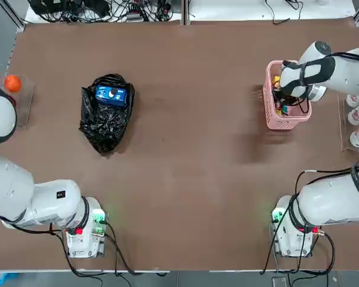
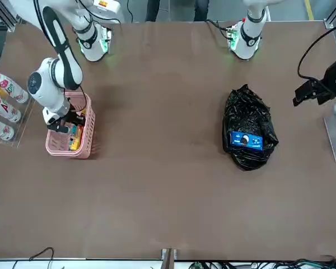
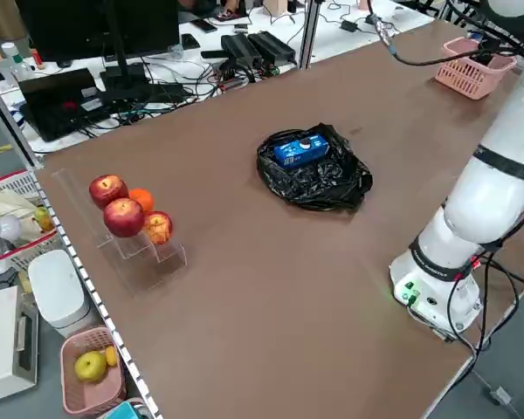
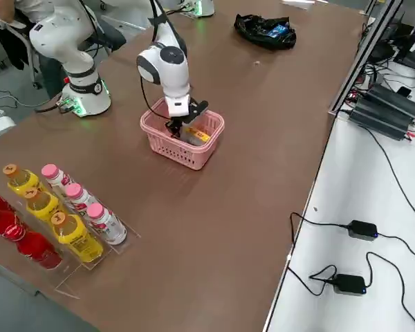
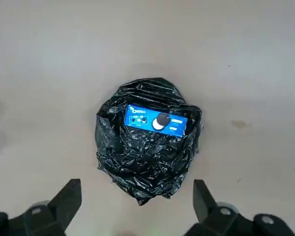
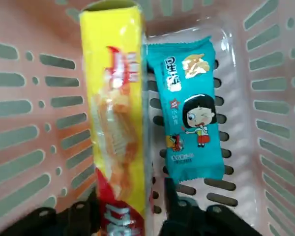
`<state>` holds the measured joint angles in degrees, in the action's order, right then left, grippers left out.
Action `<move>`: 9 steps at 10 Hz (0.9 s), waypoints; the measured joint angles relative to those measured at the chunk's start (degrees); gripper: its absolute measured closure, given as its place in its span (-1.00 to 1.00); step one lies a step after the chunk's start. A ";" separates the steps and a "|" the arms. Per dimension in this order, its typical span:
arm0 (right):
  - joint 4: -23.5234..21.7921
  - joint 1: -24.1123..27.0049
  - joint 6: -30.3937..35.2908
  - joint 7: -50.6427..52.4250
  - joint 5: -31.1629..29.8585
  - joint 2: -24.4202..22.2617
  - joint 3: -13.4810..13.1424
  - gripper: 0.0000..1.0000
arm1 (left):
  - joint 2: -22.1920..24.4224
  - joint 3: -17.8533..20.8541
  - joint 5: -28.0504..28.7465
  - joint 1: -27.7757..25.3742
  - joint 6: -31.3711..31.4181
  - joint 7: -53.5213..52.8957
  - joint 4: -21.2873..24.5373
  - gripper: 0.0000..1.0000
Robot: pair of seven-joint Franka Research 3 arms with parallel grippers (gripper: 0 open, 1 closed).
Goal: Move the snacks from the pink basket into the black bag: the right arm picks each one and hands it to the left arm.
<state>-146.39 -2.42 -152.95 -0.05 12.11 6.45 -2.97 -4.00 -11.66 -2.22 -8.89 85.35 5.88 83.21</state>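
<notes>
Yellow packet [image 6: 119, 123] stood on edge in pink basket [image 1: 285, 122], right of top view, long axis running away from right gripper [image 6: 130, 209], fingers narrowing around its near end. Teal packet [image 6: 191, 115] beside. Left gripper [image 5: 137, 199] wide, over black bag [image 5: 147, 152].

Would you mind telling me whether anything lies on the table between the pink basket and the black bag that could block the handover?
Nothing visible does. In the top view the brown table is bare between the pink basket and the black bag. The right gripper is down inside the basket, its fingers either side of the yellow packet.
</notes>
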 joint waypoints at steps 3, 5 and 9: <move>0.11 -0.25 0.10 0.01 0.03 0.00 0.01 0.44 | 0.01 -0.89 5.39 0.36 -1.67 0.00 -0.15 -1.00; 0.71 -0.45 1.58 0.15 0.03 0.01 0.00 0.52 | 0.01 -1.80 5.99 0.36 -2.17 0.00 -0.15 -1.00; 5.68 -0.43 10.07 0.49 0.03 0.01 -0.11 0.53 | 0.01 -2.01 5.94 0.39 -2.47 0.00 -0.21 -1.00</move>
<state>-140.71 -2.85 -142.88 0.44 12.14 6.46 -3.09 -3.98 -13.67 3.72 -8.50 82.88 5.89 82.99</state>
